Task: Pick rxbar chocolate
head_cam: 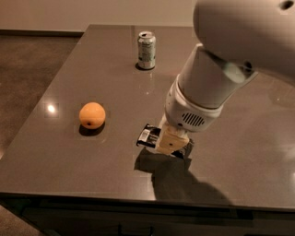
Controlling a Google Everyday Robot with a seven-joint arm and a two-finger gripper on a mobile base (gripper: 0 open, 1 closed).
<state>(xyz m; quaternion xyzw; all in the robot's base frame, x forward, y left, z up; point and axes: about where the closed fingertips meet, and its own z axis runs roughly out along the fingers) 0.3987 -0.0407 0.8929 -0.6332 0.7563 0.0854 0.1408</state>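
Rxbar chocolate [148, 135], a flat black wrapped bar with a white patch on its exposed left end, sits clamped crosswise in the robot's gripper [173, 144] near the front edge of a dark, glossy table [92, 60]. The tan fingers [168, 138] are closed around the middle of the bar and cover most of it. Only the left end with its white patch and a sliver of the dark right end show on either side. The bar is held well above the table, tilted slightly down to the right, with a dark shadow [156, 163] on the surface directly below and in front of it. Above the gripper, a white wrist [191, 117] with a small vent grille and the broad white arm [207, 87] reach down from the upper right. A round orange fruit [92, 115] rests on the table to the left of the bar, well apart from it, with a bright spot of reflected light farther left. A silver-green drink can [146, 50] stands upright toward the far edge of the table, well behind the gripper. Brown floor [27, 69] runs along the left of the table and meets a pale wall [92, 14] at the back.
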